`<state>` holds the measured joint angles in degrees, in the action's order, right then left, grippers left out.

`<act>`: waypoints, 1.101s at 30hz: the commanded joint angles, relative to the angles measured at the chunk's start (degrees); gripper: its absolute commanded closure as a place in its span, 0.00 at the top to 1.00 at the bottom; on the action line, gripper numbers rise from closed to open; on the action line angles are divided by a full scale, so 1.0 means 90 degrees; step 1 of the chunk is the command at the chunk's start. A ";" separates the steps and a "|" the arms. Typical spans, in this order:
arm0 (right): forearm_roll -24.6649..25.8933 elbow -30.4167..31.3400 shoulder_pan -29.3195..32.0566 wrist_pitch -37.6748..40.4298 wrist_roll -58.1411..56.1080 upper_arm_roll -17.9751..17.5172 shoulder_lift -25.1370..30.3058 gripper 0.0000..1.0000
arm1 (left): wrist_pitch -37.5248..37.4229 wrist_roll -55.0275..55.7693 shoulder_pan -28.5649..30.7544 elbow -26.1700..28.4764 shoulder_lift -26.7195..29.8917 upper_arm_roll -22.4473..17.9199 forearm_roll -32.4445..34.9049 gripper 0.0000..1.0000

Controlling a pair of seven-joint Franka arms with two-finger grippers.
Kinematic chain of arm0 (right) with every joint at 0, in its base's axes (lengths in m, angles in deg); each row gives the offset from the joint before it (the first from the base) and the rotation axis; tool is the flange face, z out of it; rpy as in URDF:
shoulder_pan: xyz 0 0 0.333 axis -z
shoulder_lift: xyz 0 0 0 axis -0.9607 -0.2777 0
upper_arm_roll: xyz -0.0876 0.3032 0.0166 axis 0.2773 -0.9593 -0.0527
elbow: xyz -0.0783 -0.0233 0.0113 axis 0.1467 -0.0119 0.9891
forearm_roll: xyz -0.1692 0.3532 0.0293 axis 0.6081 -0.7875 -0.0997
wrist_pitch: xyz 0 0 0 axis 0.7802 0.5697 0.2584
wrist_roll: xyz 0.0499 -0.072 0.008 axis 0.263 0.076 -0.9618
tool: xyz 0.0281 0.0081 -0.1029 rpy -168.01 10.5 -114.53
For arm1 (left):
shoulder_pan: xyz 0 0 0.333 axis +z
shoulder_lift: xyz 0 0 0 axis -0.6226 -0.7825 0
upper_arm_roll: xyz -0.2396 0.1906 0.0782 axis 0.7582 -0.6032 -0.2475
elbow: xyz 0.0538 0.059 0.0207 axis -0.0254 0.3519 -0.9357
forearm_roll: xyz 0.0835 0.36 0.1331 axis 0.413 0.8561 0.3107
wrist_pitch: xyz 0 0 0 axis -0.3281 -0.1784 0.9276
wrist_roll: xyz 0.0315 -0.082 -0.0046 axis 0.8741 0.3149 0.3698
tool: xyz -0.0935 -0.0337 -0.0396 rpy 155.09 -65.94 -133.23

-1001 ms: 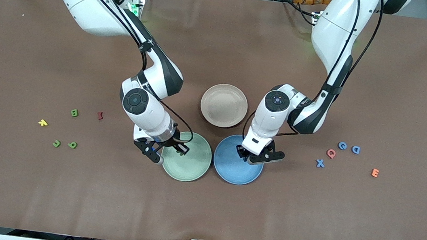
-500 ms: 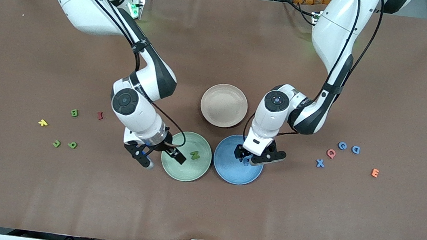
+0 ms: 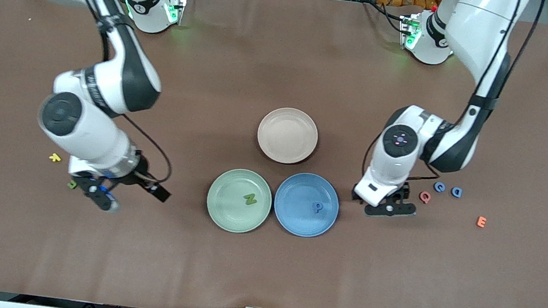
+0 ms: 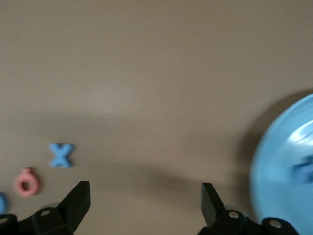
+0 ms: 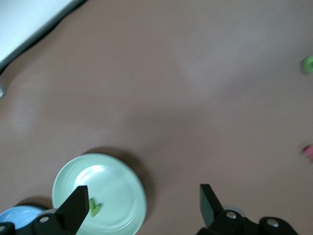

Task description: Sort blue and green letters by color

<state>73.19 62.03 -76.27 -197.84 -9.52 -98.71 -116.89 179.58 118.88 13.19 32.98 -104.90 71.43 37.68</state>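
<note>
Left hand point(image 3: 386, 205): mine, empty, fingers point(image 4: 74, 203) spread wide, hanging over bare table between the blue plate and the letters at my left arm's end.
Right hand point(image 3: 129, 195): mine, empty as well, fingers point(image 5: 73, 208) spread wide, over bare table between the green plate and the letters at my right arm's end.
Green plate point(image 3: 225, 213): holds the green N point(image 3: 249, 199).
Blue plate point(image 3: 292, 219): touching the green plate at the rim; holds the blue P point(image 3: 317, 207).
Beige plate point(image 3: 287, 135): farther from the front camera than the other two plates.
Blue X point(image 4: 61, 155): on the table just beside the pink Q point(image 3: 424, 196); only my left wrist view shows it.
Blue C point(image 3: 439, 187) and blue D point(image 3: 456, 192): side by side, just past the pink Q.
Orange E point(image 3: 481, 221): apart from that group.
Green letter point(image 3: 72, 184): peeks out beside my right hand; which letter, I cannot tell.
Yellow letter point(image 3: 55, 157): on the table near my right arm.
</note>
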 commanded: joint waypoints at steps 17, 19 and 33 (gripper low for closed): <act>-0.0089 0.0867 0.1496 0.0084 -0.2563 0.0089 0.0423 1.00 | 0.0004 -0.4196 0.2051 0.1054 0.0816 0.0050 0.0193 1.00; -0.0089 0.0868 0.1573 0.0113 -0.2660 0.0089 0.0423 1.00 | 0.0004 -0.4430 0.2197 0.1064 0.0816 0.0050 0.0174 1.00; -0.0089 0.0868 0.1955 0.0269 -0.3900 0.0362 0.0384 1.00 | 0.0638 -0.5467 0.2960 0.1855 0.1031 0.0128 0.0066 1.00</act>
<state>73.16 68.06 -59.89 -195.57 -40.94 -96.16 -114.91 182.93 70.57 39.08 45.53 -98.30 71.58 37.74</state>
